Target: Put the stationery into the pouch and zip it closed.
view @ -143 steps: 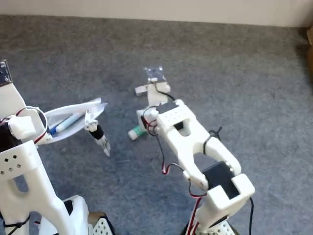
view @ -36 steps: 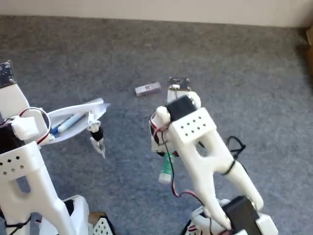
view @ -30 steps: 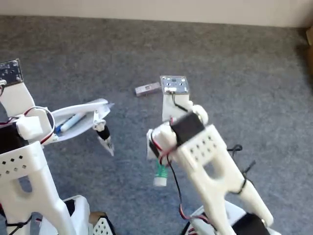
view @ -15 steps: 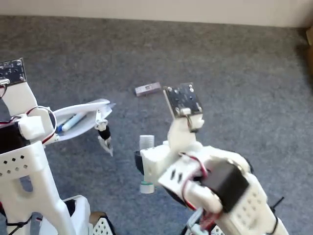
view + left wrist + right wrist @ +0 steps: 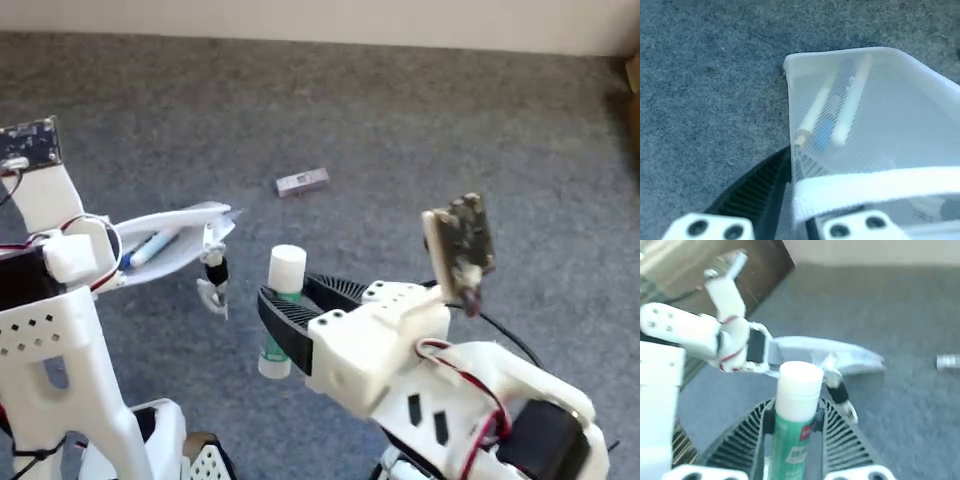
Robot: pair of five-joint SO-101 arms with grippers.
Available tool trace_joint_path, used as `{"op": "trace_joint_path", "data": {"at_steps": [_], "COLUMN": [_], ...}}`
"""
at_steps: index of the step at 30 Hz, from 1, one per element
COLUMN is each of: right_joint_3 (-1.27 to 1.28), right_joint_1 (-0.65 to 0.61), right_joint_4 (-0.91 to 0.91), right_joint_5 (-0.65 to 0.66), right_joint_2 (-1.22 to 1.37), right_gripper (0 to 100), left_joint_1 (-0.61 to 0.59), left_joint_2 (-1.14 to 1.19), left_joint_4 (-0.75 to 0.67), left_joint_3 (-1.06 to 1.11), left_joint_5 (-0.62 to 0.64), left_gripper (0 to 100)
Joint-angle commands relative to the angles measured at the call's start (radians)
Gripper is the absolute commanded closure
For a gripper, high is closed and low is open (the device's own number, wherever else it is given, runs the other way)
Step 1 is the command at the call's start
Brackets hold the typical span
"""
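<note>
No writing can be read anywhere. The glue stick [image 5: 791,432] carries a green label with a red patch and pale marks, too blurred to make out. Any print on the small grey piece [image 5: 302,182], lying far on the carpet [image 5: 500,120], is too small to tell.

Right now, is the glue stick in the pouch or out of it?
Out. The right end effector grips the glue stick, apart from the pouch held by the left end effector.

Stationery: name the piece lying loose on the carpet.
The small grey block, alone on the carpet; the glue stick is in the right gripper, the pens inside the pouch.
</note>
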Motion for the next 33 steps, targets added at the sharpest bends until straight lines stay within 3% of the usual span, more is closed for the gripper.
{"op": "trace_joint_path", "data": {"at_steps": [1,10,18,24,33], "right_joint_3": [-0.01,-0.007,0.251,0.443,0.808], "right_joint_1": [-0.007,-0.01,-0.007,-0.007,-0.012], "right_joint_4": [-0.117,-0.325,-0.713,-0.957,-1.426], "right_joint_5": [0.106,0.135,0.143,0.334,0.46], "right_joint_2": [-0.065,-0.111,-0.12,-0.12,-0.22], "right_gripper": [99.5,99.5,99.5,99.5,99.5], "left_joint_1": [0.056,0.104,0.231,0.239,0.242], "left_joint_2": [-0.016,-0.015,-0.013,-0.013,-0.013], "left_joint_4": [-0.005,0.002,0.028,0.086,0.086], "left_joint_3": [-0.107,-0.159,-0.237,-0.268,-0.237], "left_joint_5": [-0.008,0.003,0.081,0.078,0.083], "left_gripper": [99,99,99,99,99]}}
